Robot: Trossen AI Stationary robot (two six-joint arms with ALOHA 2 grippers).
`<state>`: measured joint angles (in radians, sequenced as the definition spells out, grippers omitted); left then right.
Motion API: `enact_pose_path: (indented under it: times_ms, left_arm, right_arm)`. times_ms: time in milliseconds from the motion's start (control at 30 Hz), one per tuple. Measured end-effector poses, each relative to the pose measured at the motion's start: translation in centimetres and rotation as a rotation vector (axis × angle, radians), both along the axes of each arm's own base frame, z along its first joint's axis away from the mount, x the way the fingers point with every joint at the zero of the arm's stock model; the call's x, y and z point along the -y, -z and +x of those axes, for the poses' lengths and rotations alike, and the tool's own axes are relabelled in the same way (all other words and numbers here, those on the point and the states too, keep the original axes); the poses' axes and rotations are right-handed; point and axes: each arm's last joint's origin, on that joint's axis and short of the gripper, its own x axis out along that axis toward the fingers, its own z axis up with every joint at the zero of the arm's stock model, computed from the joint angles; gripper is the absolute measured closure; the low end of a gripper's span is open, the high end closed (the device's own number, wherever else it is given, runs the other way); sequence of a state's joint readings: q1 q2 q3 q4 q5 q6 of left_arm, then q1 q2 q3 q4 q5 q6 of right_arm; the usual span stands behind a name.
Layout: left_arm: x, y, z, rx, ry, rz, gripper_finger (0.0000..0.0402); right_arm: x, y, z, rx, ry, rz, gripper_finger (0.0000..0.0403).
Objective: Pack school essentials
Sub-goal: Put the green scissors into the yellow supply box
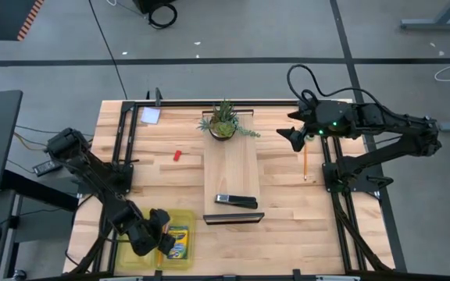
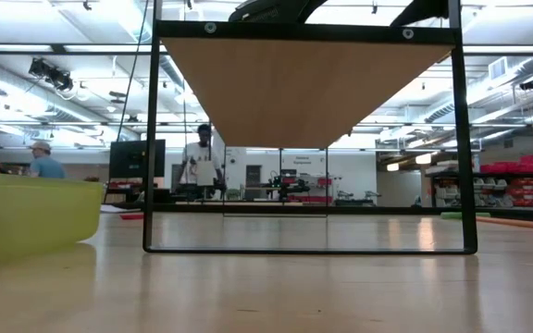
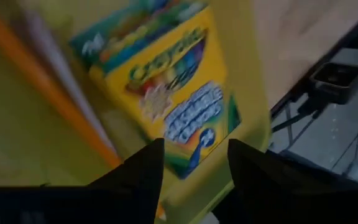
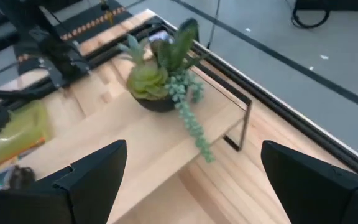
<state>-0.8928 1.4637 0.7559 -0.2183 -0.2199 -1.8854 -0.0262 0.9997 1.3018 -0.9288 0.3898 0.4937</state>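
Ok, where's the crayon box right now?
In the high view the crayon box lies in the yellow bin at the table's near-left corner, right beside the partly open left gripper.

Even bright overhead lighting from ceiling strips with soft shadows, mild glare on the table [image 2: 276,287], left wrist view motion-blurred across the crayon box [image 3: 166,93], low view's near foreground soft.

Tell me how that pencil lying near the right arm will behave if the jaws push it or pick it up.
The pencil is thin and lies flat on the wood table, so it will probably roll if nudged sideways. It looks light and stiff. With so little height, it may slip from the right gripper unless pinched squarely.
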Motion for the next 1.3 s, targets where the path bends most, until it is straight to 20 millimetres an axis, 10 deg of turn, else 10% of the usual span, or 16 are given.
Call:
enact_pose_path:
  times_ms: [533, 1300]
  left_arm:
    - [-7.9, -5.6, 2.3, 0.388, 0.312, 0.673, 0.029]
    - [-15.7, -7.9, -0.2, 0.339, 0.35, 1.021, 0.039]
  right_arm:
    - [3.1, 1.3, -0.8, -0.151, 0.141, -0.192, 0.0025]
    - [5.6, 14.5, -1.2, -0.272, 0.549, 0.213, 0.0025]
